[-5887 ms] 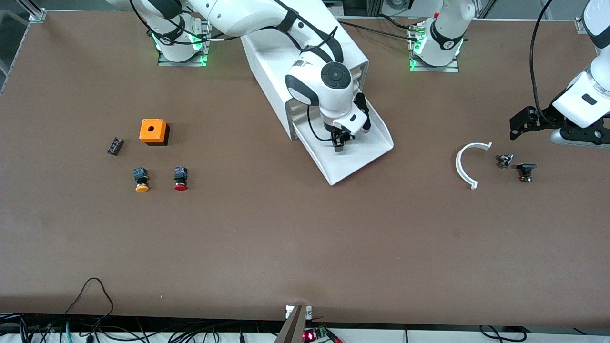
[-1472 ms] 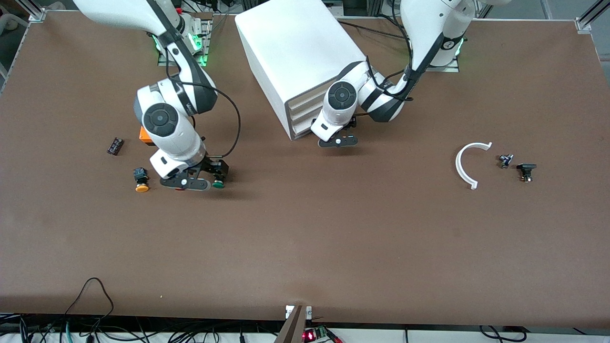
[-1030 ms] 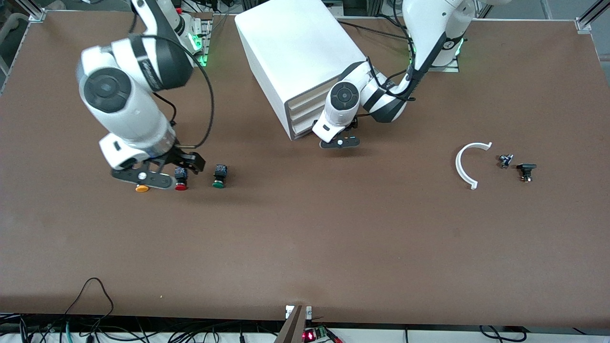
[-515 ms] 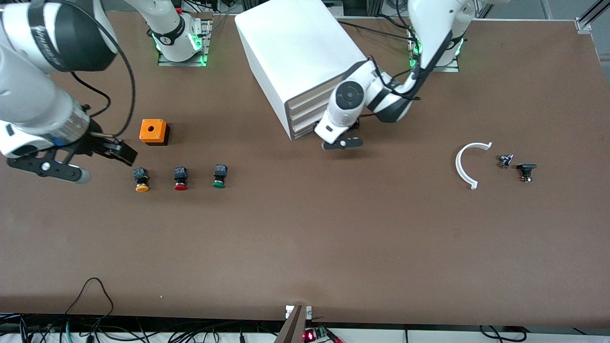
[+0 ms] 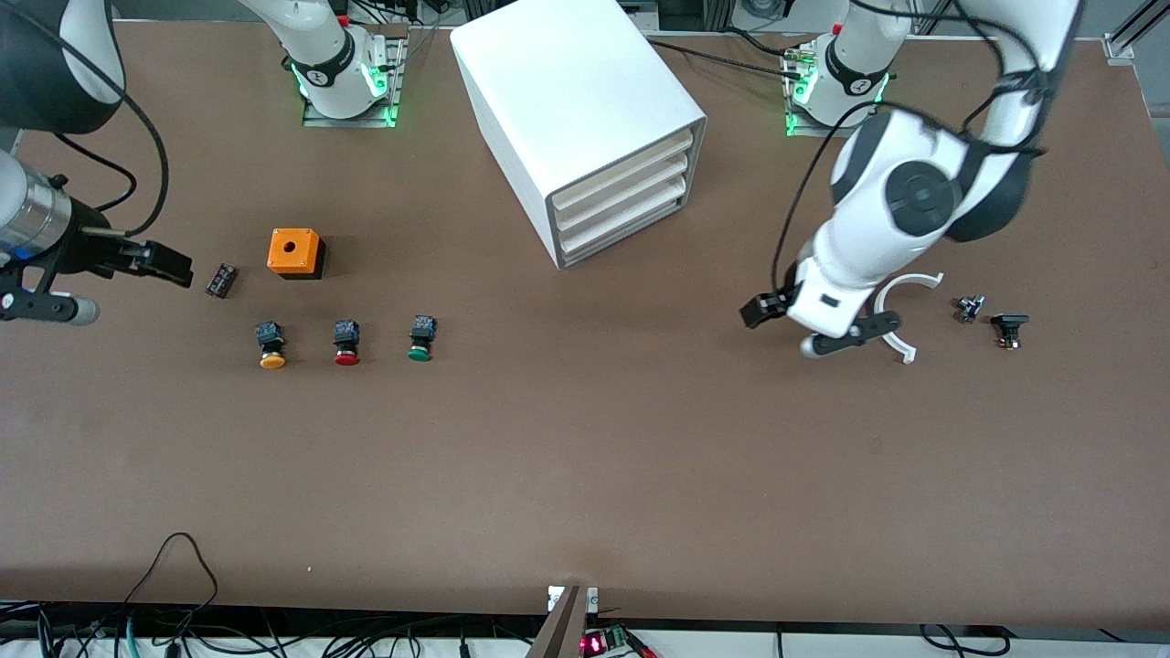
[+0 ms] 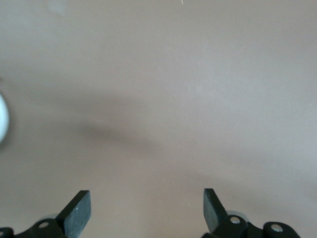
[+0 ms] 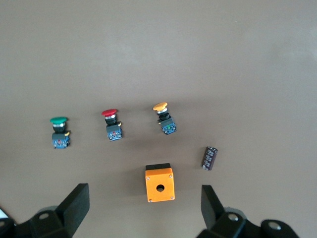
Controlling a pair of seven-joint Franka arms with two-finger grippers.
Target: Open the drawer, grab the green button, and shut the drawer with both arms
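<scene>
Green-capped push button (image 5: 420,339) with its black square body sits on the brown table (image 5: 585,457), beside the red-capped button (image 5: 345,343), nearer the camera than the white box cabinet (image 5: 585,128), whose lowest cream drawer (image 5: 626,230) looks shut. Both jaws gape empty: left gripper (image 5: 818,327) by the white curved strip (image 5: 891,315), right gripper (image 5: 101,279) at its table end. Judging the task complete, both arms should simply lift clear.

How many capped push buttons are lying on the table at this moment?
3, in a row nearer the front camera than the orange box: yellow-capped toward the right arm's end, red-capped in the middle, green-capped nearest the cabinet. None seem hidden.
</scene>
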